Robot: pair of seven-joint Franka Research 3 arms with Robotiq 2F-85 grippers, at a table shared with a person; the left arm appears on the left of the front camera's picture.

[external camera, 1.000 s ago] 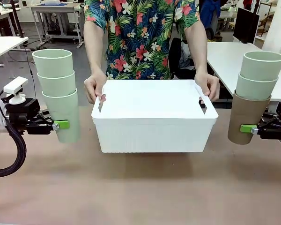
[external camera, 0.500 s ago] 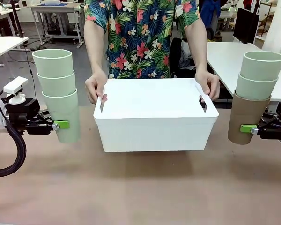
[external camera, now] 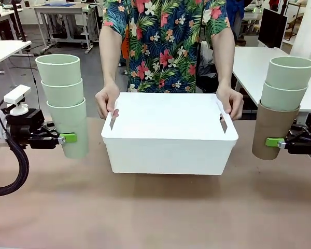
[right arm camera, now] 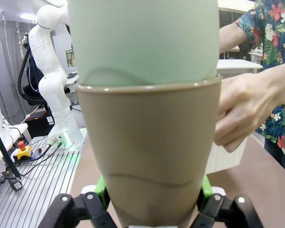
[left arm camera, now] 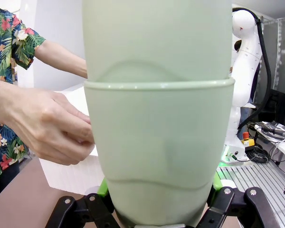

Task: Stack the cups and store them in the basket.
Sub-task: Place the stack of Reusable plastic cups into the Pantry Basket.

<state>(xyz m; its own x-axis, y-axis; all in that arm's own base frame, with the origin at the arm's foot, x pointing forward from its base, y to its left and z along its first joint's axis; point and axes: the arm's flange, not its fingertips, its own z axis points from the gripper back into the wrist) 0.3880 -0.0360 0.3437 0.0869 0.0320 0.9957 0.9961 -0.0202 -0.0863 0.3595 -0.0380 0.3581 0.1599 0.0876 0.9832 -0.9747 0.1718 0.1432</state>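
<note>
My left gripper (external camera: 67, 138) is shut on the bottom cup of an upright stack of three mint green cups (external camera: 65, 101) at the table's left; in the left wrist view that stack (left arm camera: 159, 123) rises between the green pads (left arm camera: 102, 188). At the right, my right gripper (external camera: 273, 142) is shut on a tan-brown cup (external camera: 269, 130) with two mint cups (external camera: 286, 83) nested in it; the brown cup (right arm camera: 149, 147) stands close in the right wrist view. The white basket (external camera: 168, 145) is in the air over mid-table, a person's hands (external camera: 107, 98) holding both its short ends.
The person in a floral shirt stands at the far side behind the basket. Brown tabletop (external camera: 155, 212) lies bare in front of the basket. White tables and equipment stand farther back.
The person has pulled the basket a little toward my side and shifted their hands and body with it. Both arms and their cup stacks have stayed still.
</note>
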